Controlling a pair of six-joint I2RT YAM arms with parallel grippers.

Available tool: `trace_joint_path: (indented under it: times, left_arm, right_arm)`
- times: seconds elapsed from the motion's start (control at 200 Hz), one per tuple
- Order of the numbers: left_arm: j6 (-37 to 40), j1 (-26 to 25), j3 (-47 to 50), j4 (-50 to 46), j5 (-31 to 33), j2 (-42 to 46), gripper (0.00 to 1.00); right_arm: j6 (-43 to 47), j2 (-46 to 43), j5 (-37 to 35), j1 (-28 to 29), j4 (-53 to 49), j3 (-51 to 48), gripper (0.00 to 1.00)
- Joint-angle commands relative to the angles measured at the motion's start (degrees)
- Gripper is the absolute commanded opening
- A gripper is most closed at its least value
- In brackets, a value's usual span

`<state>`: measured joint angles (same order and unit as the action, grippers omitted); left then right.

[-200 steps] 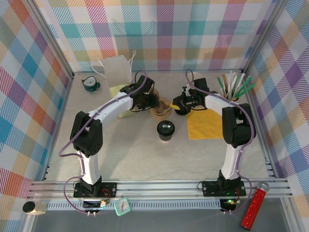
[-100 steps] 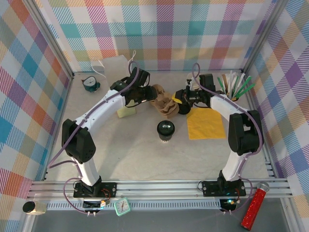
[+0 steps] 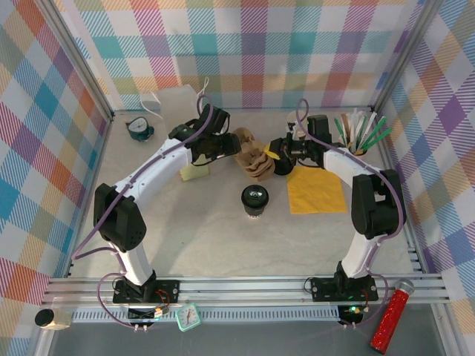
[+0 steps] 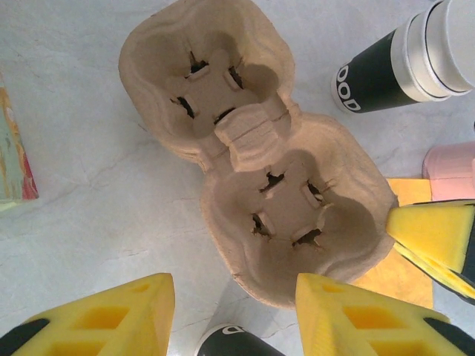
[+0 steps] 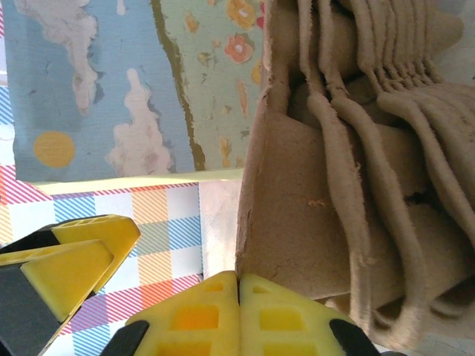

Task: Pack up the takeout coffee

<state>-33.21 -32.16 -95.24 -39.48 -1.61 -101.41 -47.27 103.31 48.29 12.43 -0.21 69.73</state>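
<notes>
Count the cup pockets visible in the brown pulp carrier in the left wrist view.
2. One pocket sits upper left in the pulp carrier, the other lower right. Carriers stacked beneath it may hide more pockets.

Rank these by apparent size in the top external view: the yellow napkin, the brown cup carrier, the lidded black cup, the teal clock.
1. yellow napkin
2. brown cup carrier, its edges partly covered
3. lidded black cup and teal clock: too alike to rank, and the clock sits farther back.
</notes>
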Motion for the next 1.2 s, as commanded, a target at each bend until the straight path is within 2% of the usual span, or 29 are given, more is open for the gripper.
trace_joint_path:
  times: [0.0,0.325,0.515,0.69,0.78,0.895,1.195]
  left_arm:
    - [0.4,0.0,0.8,-0.7,0.5,0.8,0.47]
    - [0.7,0.1,0.6,-0.9,0.7,0.9,0.47]
    - [-2.1,0.1,1.8,0.3,-1.0,-0.7,0.47]
    - [-9.9,0.0,3.5,1.8,-1.8,-3.6,0.47]
    - [-12.5,0.0,2.9,0.2,1.0,-5.5,0.46]
    - [-13.4,0.0,1.9,-0.9,3.1,-8.0,0.46]
    - [-14.7,0.0,1.2,2.7,2.1,-11.3,0.45]
  right_arm:
    - [-1.3,0.9,1.1,-0.3,4.9,-0.4,0.00]
    - [-3.8,4.6,0.6,2.5,7.8,1.5,0.00]
    - [-8.3,4.5,0.5,2.8,14.7,-0.1,0.00]
    - [-6.5,3.9,0.4,2.8,12.4,0.3,0.00]
    - [-5.8,3.7,0.5,2.8,11.6,0.0,0.00]
    - [-5.6,4.0,0.6,2.8,11.6,-0.5,0.00]
    - [-5.4,4.4,0.5,2.8,11.6,-0.5,0.00]
